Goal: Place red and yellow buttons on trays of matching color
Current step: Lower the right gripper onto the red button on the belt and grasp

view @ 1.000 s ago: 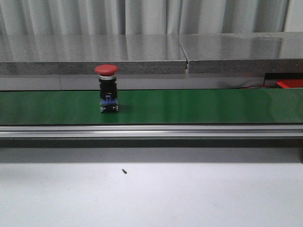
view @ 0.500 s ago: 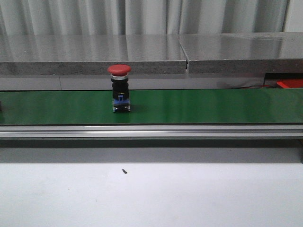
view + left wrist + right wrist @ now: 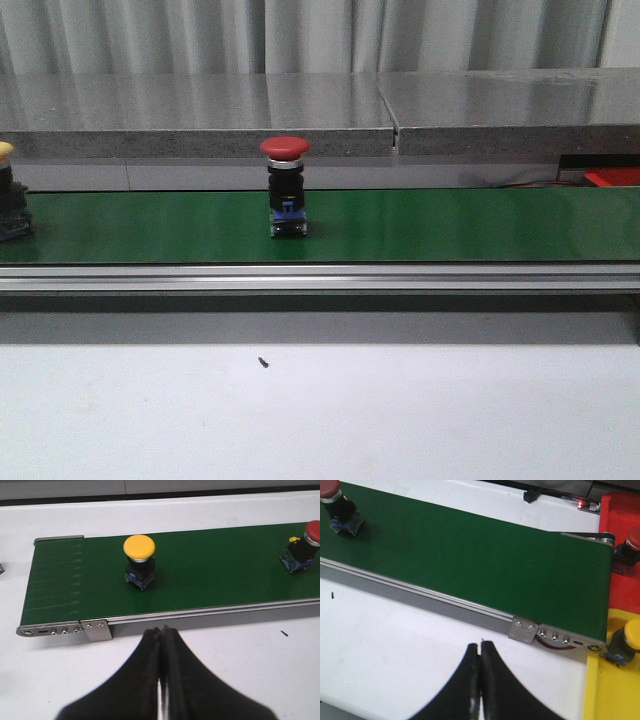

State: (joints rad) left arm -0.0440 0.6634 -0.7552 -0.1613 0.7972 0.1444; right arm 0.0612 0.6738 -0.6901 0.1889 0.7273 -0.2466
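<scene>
**Two buttons riding the belt, both grippers closed and empty**

Look at the front view first: the red button (image 3: 285, 187) stands upright on the green conveyor belt (image 3: 450, 225), left of the belt's middle, its blue base flat on the surface. At the far left edge you can just see the yellow button (image 3: 8, 190) cut off by the frame, also on the belt and well apart from the red one.

Your left gripper (image 3: 161, 645) hangs over the white table (image 3: 400, 420), on the near side of the belt's aluminium rail (image 3: 200, 616). Its black fingers are pressed together with nothing between them. From that wrist camera the yellow button (image 3: 139, 561) sits upright near the belt's end, and the red button (image 3: 304, 546) shows at the edge of the frame further along.

Your right gripper (image 3: 480, 655) is likewise over the table near the other end of the belt — fingers closed tight, holding nothing. Past that end of the belt you can see the red tray (image 3: 620, 510) with a second red button (image 3: 627, 550) on it, and beside it the yellow tray (image 3: 610, 695) carrying a second yellow button (image 3: 626, 642), both just off the belt's end.

A small dark speck (image 3: 263, 362) lies on the table in front of the rail.
</scene>
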